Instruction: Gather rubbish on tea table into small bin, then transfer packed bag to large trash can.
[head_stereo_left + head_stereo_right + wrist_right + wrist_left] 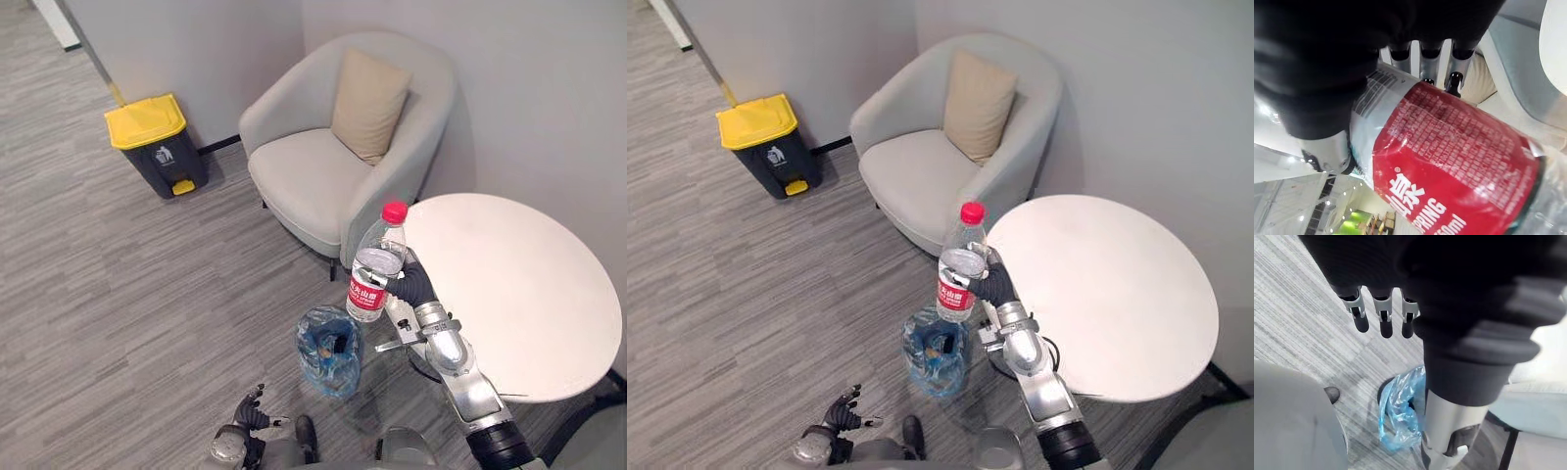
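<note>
My right hand is shut on a clear plastic water bottle with a red cap and a red label. It holds the bottle upright in the air, off the left edge of the round white tea table. Below the bottle, on the floor, stands the small bin lined with a blue plastic bag; dark items lie inside. My left hand hangs low near the floor with its fingers relaxed and holding nothing. The large dark trash can with a yellow lid stands by the far wall.
A light grey armchair with a beige cushion stands behind the table against the wall. Grey striped carpet spreads between the small bin and the large can.
</note>
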You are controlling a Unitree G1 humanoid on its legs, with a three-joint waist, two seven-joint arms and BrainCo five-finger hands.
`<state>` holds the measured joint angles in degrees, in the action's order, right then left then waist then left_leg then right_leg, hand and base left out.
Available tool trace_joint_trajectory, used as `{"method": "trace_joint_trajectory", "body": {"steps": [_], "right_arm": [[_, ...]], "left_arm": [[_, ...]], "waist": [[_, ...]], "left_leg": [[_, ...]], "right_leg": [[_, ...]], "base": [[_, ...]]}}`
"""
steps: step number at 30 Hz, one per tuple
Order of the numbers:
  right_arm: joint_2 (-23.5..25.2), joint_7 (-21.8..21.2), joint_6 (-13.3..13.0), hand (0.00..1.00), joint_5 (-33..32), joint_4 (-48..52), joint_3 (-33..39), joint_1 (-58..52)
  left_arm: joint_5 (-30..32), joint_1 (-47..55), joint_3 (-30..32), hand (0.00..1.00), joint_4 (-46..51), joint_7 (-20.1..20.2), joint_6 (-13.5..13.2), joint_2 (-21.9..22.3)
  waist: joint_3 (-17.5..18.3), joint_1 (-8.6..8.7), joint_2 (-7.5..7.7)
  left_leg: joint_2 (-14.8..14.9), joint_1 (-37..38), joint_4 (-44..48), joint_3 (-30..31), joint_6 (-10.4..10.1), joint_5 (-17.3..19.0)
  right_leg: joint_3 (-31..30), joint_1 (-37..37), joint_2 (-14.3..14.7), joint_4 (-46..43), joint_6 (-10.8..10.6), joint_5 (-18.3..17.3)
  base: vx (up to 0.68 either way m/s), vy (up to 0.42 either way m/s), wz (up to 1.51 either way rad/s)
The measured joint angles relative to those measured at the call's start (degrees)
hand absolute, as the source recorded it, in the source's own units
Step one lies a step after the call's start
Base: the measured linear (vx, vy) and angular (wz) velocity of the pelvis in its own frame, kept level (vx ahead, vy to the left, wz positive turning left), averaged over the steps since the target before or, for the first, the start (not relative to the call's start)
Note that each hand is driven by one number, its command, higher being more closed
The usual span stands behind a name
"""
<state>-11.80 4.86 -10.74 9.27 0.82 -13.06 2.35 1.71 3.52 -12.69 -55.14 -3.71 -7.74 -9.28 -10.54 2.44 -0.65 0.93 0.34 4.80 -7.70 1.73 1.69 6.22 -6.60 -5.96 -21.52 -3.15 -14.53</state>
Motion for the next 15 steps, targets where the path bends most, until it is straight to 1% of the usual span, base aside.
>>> {"method": "trace_joint_trajectory", "body": {"steps": [1, 2, 3, 5, 8, 9, 11, 14, 15], "right_arm": [[-0.7, 0.0, -0.1, 1.0, -0.2, 0.0, -0.3, -0.8], [-1.0, -0.1, -0.1, 1.0, -0.2, 0.0, -0.3, -1.0], [-1.0, 0.0, 0.0, 1.0, -0.2, 0.0, -0.3, -1.5], [-1.1, 0.0, 0.0, 1.0, -0.2, 0.0, -0.1, -2.4], [-1.0, 0.1, 0.0, 1.0, -0.7, 0.3, 0.7, -2.7], [-0.9, 0.2, 0.0, 1.0, -0.8, 0.3, 1.1, -2.7], [-0.9, 0.2, 0.0, 1.0, -0.8, 0.3, 1.2, -2.7], [-0.8, 0.2, 0.0, 1.0, -0.8, 0.3, 1.2, -2.8], [-0.4, 0.1, 0.0, 1.0, -0.7, 0.3, 1.2, -2.9]], "left_arm": [[0.1, 0.6, 1.6, 0.0, -0.4, 0.0, -0.1, 1.1], [0.1, 0.7, 1.8, 0.0, -0.5, 0.0, -0.1, 1.4], [0.1, 0.6, 2.1, 0.0, -0.4, 0.0, -0.1, 1.4], [0.1, 0.5, 2.1, 0.0, -0.4, 0.0, -0.1, 1.4], [0.1, 0.1, 2.1, 0.0, -0.4, 0.0, 0.0, 1.5], [0.1, -0.2, 2.1, 0.0, -0.4, 0.0, 0.0, 2.0], [0.1, -0.1, 2.0, 0.0, -0.4, 0.0, 0.0, 2.0], [0.1, -0.3, 2.1, 0.0, -0.4, 0.0, 0.0, 2.0], [0.2, -0.2, 2.1, 0.0, -0.6, -0.1, 0.0, 2.0]], "waist": [[1.7, -0.1, -1.33], [1.6, -0.23, -2.53], [1.5, -0.26, -2.75], [1.4, -0.8, -2.68], [0.9, -0.72, -2.03], [0.7, -1.26, -1.79], [0.5, -1.47, -1.8], [0.5, -1.65, -1.84], [0.5, -1.66, -1.75]], "left_leg": [[1.0, -2.7, 6.7, 2.9, -2.3, 4.0], [2.4, -4.7, 10.4, 3.1, -3.1, 5.7], [3.4, -6.0, 13.5, 2.8, -3.7, 6.1], [4.7, -5.9, 15.6, 1.9, -4.2, 6.4], [5.7, -6.4, 19.4, -0.4, -4.2, 6.4], [5.4, -4.7, 16.4, 0.1, -4.2, 6.4], [5.0, -1.8, 10.4, 1.2, -4.4, 6.3], [4.8, -0.9, 7.3, 1.2, -4.7, 5.9], [4.3, 0.5, 4.7, 1.1, -4.6, 4.7]], "right_leg": [[1.7, 2.5, 1.1, 7.7, 1.1, 8.4], [3.2, 3.9, 2.2, 9.9, 1.6, 8.8], [4.2, 5.2, 3.0, 11.1, 2.1, 9.1], [4.6, 6.9, 3.9, 11.6, 2.2, 9.2], [4.7, 10.8, 4.4, 15.0, 2.9, 9.2], [4.5, 11.3, 4.6, 15.8, 3.1, 9.5], [4.7, 10.8, 5.1, 16.1, 3.1, 9.7], [4.5, 10.3, 5.2, 16.8, 2.9, 10.7], [3.9, 10.3, 5.0, 16.9, 2.8, 11.1]], "base": [[0.42, -0.222, 0.92], [0.47, -0.291, 0.87], [0.17, -0.144, 0.29], [0.12, -0.123, 0.13], [0.1, -0.094, 0.05], [0.07, -0.024, 0.03], [0.04, 0.006, 0.06], [-0.04, 0.022, -0.05], [-0.08, 0.043, -0.13]]}}
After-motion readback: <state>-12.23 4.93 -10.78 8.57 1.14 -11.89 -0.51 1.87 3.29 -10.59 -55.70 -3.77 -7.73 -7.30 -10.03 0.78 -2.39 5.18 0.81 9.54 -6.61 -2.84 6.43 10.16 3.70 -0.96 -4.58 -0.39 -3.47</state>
